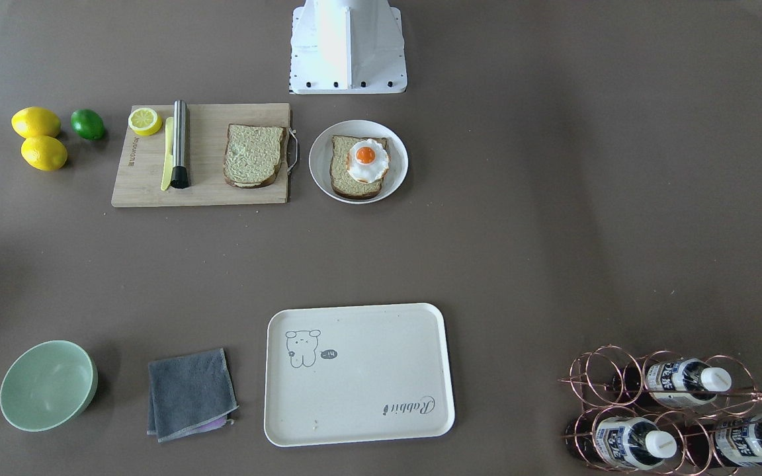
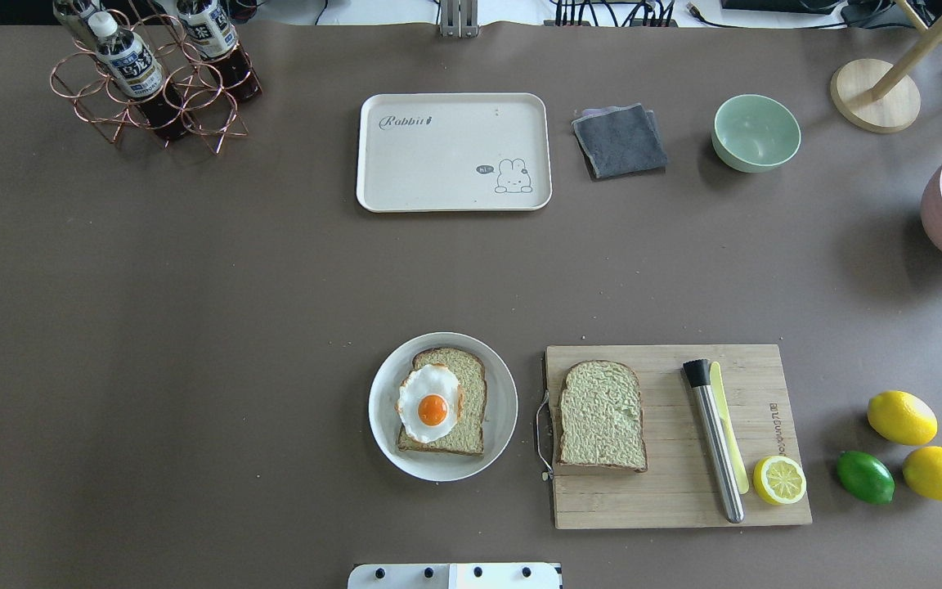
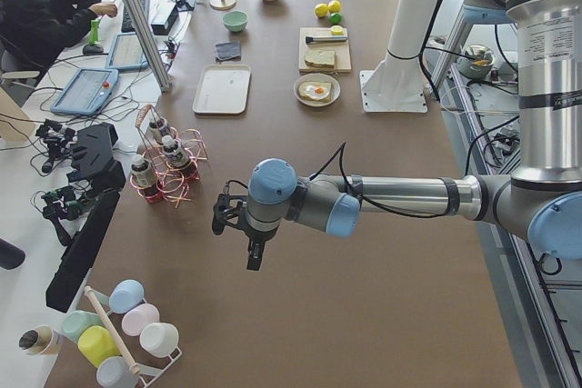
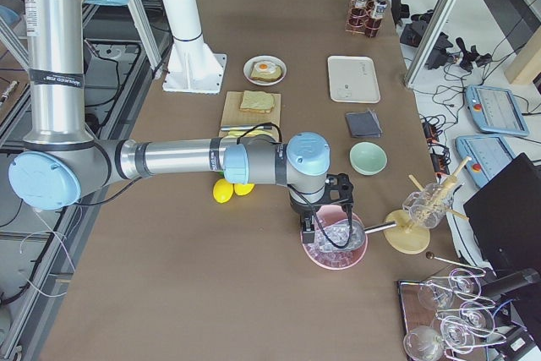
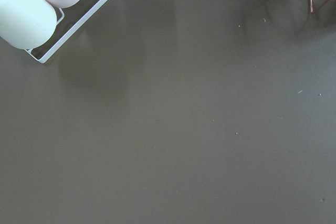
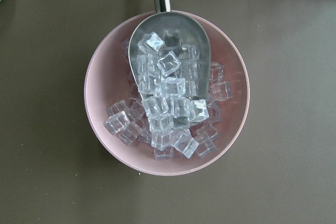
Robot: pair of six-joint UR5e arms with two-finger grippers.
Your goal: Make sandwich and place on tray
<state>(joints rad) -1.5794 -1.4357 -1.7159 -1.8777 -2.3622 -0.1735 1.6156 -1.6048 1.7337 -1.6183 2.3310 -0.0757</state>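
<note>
My brown table (image 2: 193,327) fills a lab room where one operator (image 3: 36,6) sits. On it are one cream tray (image 2: 455,184), bare, at 12 o'clock from one white plate (image 2: 505,409), and one wooden board (image 2: 675,491) at the plate's 3 o'clock. One bread slice (image 2: 471,384) lies on the plate under the one egg (image 2: 432,406), a second slice (image 2: 602,417) lies on the board, and further out are three bottles (image 2: 132,69), two lemons (image 2: 902,417) and one lime (image 2: 865,477). My left gripper (image 3: 254,259) hangs over bare table and my right gripper (image 4: 309,230) over one pink ice bowl (image 6: 100,87); I cannot tell whether either is clenched or released.
</note>
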